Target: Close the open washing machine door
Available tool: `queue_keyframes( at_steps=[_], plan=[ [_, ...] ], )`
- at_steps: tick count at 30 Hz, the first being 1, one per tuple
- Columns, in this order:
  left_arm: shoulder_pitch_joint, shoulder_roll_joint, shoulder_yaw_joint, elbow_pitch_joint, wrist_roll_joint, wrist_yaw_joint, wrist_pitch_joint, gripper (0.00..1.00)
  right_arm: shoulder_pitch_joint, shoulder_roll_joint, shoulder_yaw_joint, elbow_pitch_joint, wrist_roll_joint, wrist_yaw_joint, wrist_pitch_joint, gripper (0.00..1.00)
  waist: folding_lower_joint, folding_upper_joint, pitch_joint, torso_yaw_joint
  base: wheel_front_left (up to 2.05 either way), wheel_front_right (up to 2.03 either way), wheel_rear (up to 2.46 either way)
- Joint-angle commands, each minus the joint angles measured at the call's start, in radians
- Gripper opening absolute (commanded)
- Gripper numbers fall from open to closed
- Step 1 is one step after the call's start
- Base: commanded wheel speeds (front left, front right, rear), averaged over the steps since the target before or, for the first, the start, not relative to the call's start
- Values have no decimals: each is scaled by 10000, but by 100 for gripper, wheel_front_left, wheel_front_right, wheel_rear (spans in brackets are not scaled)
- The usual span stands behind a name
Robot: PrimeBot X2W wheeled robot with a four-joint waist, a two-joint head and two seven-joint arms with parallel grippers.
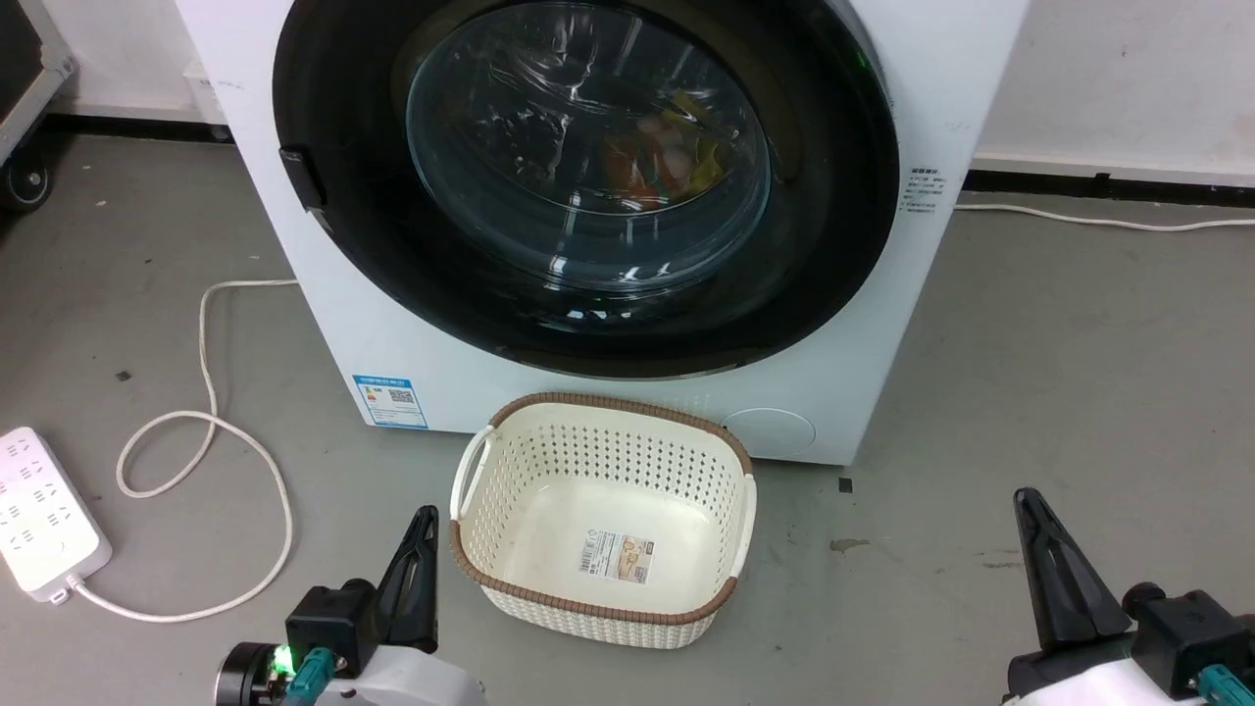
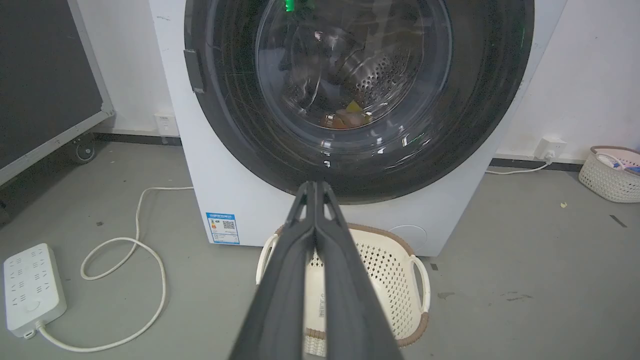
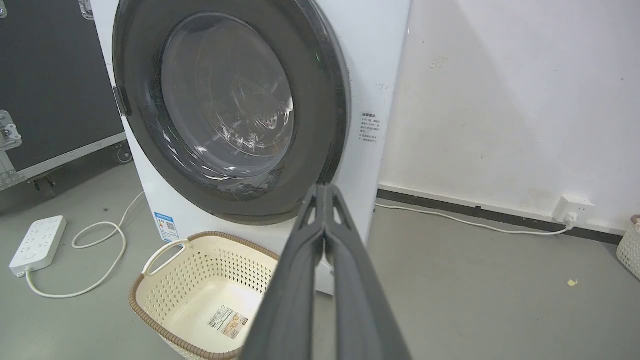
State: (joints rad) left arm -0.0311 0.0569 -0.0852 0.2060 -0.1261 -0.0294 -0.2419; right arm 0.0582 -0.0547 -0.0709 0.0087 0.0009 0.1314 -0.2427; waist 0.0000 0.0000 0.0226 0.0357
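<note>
Door point(image 1: 588, 186) sits flush vs front of washer point(image 1: 412, 363), black rim all round, small tab on its left edge. Coloured laundry point(image 1: 657, 162) shows thru the glass. Basket point(image 1: 600, 404) on floor right in front of washer, below door, w/ a label on its bottom. Left jaws pressed together, low, just beside basket's left side. Right jaws also together, well off to basket's right. Power strip point(image 1: 44, 510) & looped cable point(image 1: 202, 333) lie on floor at left.

Cream basket point(image 1: 603, 520), white power strip point(image 1: 44, 510), looped cable point(image 1: 211, 431)
</note>
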Motion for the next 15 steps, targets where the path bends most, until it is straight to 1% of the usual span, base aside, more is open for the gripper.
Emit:
queue_keyframes(
  at_steps=[1, 15],
  plan=[
    [23, 2, 29, -78, 46, 20, 49, 0, -39, 3, 23, -8, -1, -1, 43, 0, 0, 0, -1, -3, 0, 0, 0],
    [58, -6, 128, -317, 193, 53, 335, 0, -105, 8, 106, -18, -2, -1, 330, 0, 0, 0, -28, -46, 0, 0, 0]
  ],
)
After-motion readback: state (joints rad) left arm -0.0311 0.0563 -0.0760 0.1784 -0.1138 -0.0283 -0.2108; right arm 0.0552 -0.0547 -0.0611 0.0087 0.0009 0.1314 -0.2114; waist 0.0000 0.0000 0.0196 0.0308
